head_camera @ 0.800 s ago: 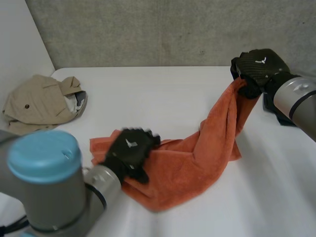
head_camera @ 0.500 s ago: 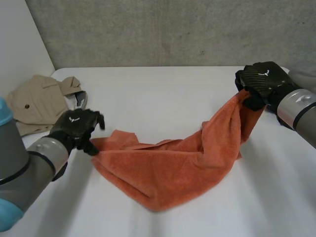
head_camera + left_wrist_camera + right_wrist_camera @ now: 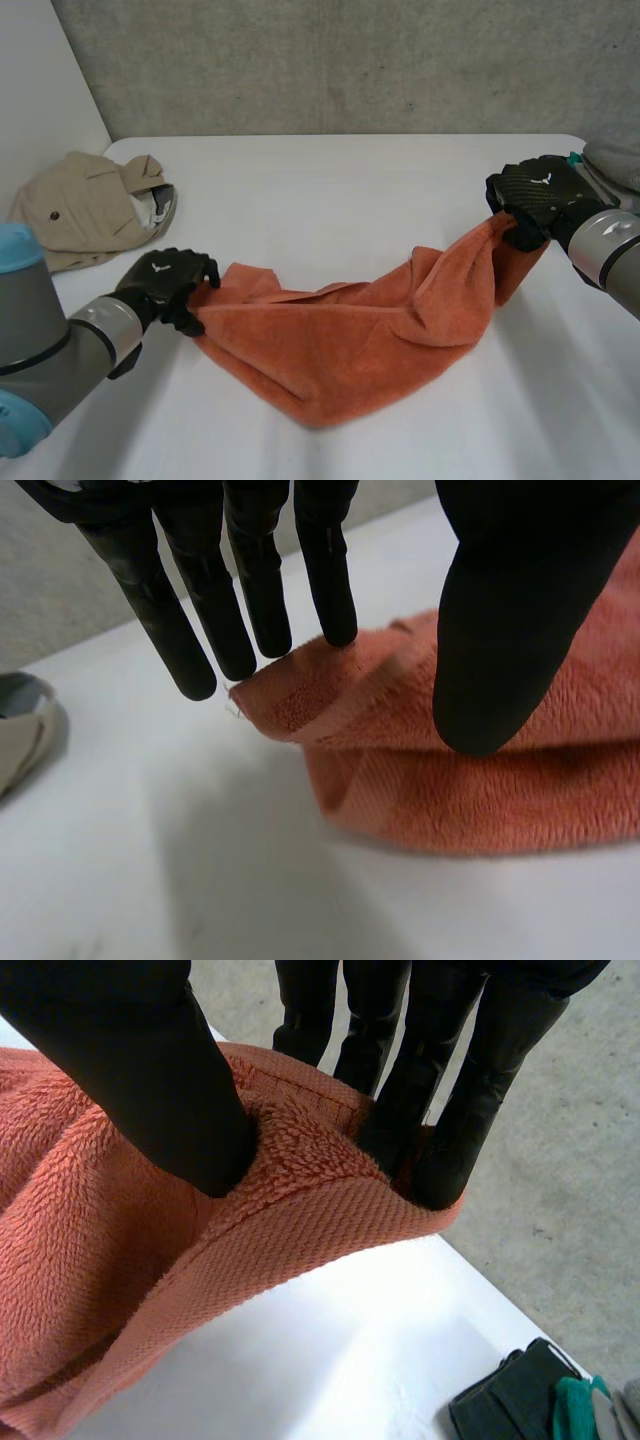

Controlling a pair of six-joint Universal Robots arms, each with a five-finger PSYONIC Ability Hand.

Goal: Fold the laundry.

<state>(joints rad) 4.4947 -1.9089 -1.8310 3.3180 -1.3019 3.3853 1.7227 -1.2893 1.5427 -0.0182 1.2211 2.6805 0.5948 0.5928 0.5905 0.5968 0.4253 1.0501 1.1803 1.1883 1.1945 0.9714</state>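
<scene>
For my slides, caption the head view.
Left hand and right hand each pinch an end of an orange towel over the white table.

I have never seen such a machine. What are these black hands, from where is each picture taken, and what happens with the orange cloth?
This is a robot with two arms at a white table; each arm ends in a black hand. The head view comes from a camera between and behind the arms, looking down. The two wrist views come from cameras on the wrists, looking along each palm. The left hand pinches one corner of an orange towel between thumb and fingers; the right hand pinches the opposite end, a little above the table. The towel's middle rests on the table. A crumpled beige garment lies beside the left arm, and a dark green item lies near the right hand.
</scene>
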